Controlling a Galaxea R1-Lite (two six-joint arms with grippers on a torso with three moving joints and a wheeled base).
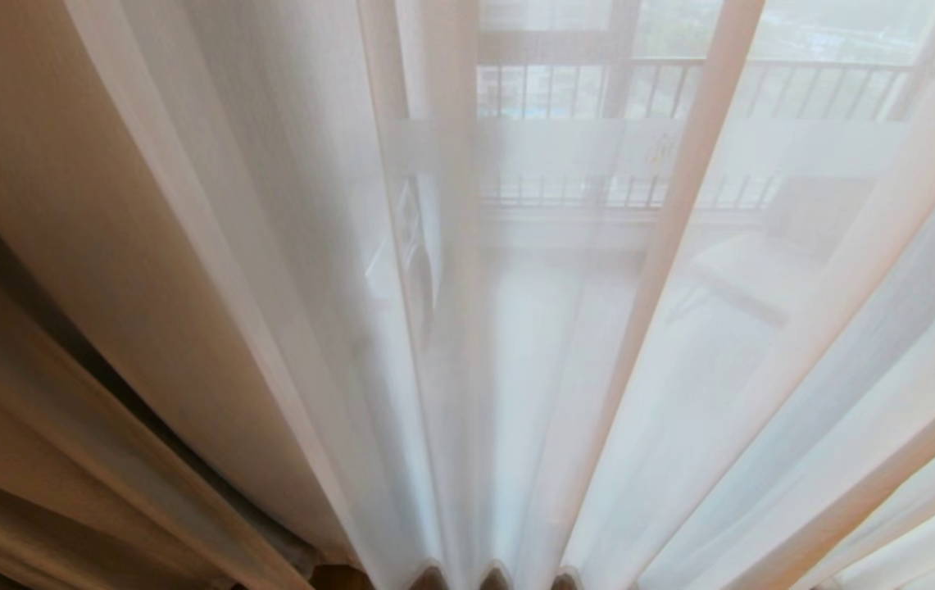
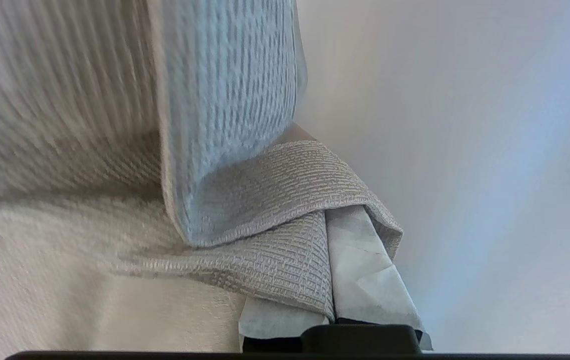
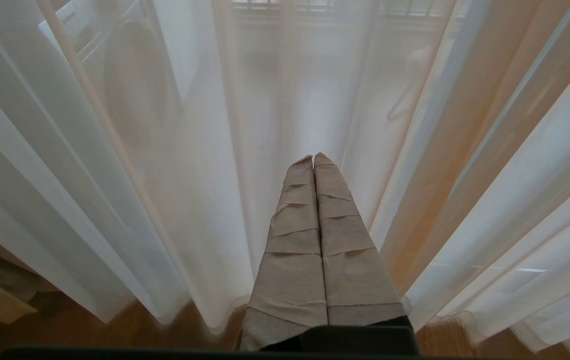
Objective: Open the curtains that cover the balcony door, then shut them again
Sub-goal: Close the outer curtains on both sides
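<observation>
We see thin, smooth, see-through white sheers point(image 1: 533, 369), a thick, coarsely woven, matt greyish-beige drape point(image 2: 265, 210), tape-wrapped matt fingers point(image 3: 344, 250) and a wooden floor point(image 3: 130, 330).

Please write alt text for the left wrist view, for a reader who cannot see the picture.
The left tool, its tape-wrapped fingers shut, pinches a fold of thick greyish-beige woven curtain. The fabric drapes over the fingers and fills one side of the picture; the other side shows only a pale, blurred surface.
</observation>
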